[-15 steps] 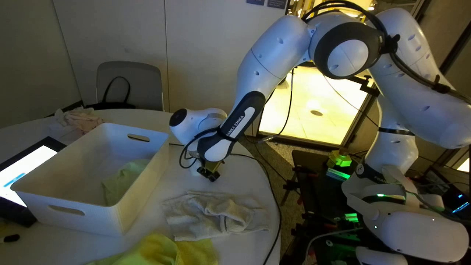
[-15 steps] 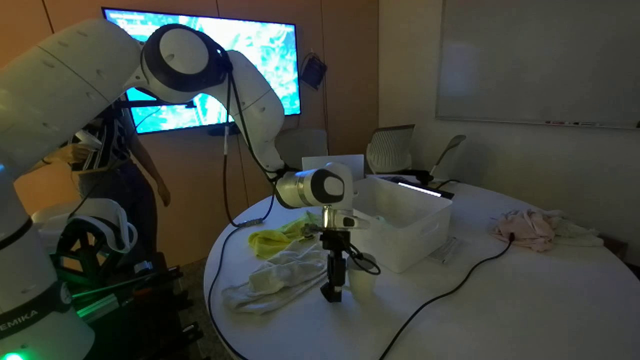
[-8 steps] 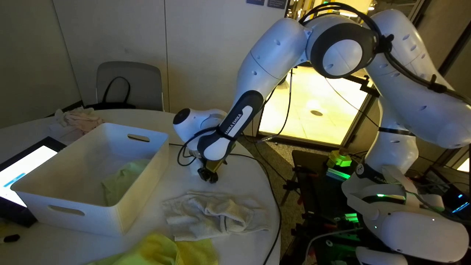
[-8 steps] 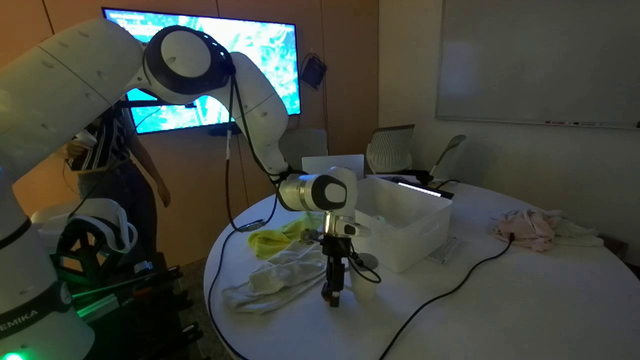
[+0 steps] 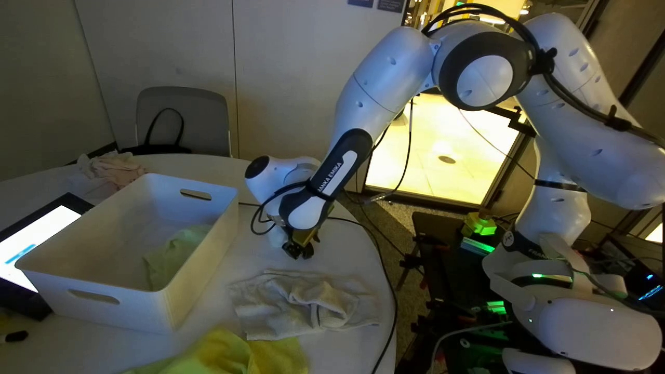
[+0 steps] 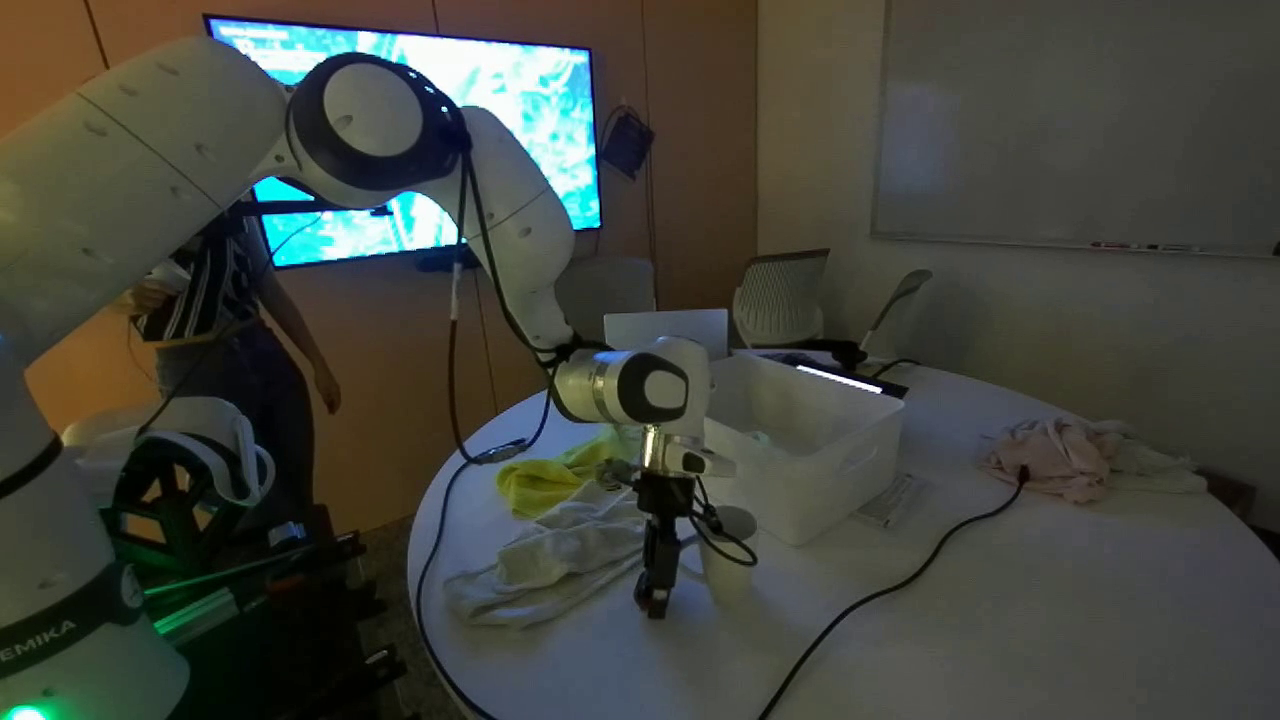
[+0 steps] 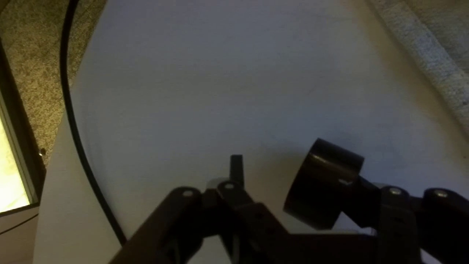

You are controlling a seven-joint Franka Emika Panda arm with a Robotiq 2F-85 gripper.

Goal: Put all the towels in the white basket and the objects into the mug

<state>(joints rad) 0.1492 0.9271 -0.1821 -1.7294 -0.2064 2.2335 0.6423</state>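
White table (image 6: 960, 610), with the mug (image 6: 727, 588) upright just beside your parted gripper (image 6: 651, 600)

Dim light surrounds you: in an exterior view a large lit screen (image 6: 530, 90) and a whiteboard (image 6: 1080, 110) hang in the background, and a person (image 6: 265, 380) is partly hidden behind your arm (image 6: 170, 160).

Your gripper points down over the table, its jaws standing apart. From the wrist view you can see bare table between the fingertip (image 7: 236, 168) toward the left and a dark blocky shape (image 7: 318, 187) next to the opposite finger (image 7: 397, 216); the light is poor, so you cannot fairly say whether that shape is an object or part of the finger.

Close by, the mug stands partly behind a loop of cable (image 6: 708, 518). Near it is the white basket (image 5: 135, 314), with the pale green towel (image 5: 176, 254) lying inside. Outside the basket, the off-white towel (image 5: 306, 306) lies crumpled on the table, and the yellow towel (image 5: 260, 356) meets its edge.

Beside the basket sits a lit tablet (image 5: 47, 228), and a pinkish cloth (image 5: 117, 169) lies well apart from your gripper.
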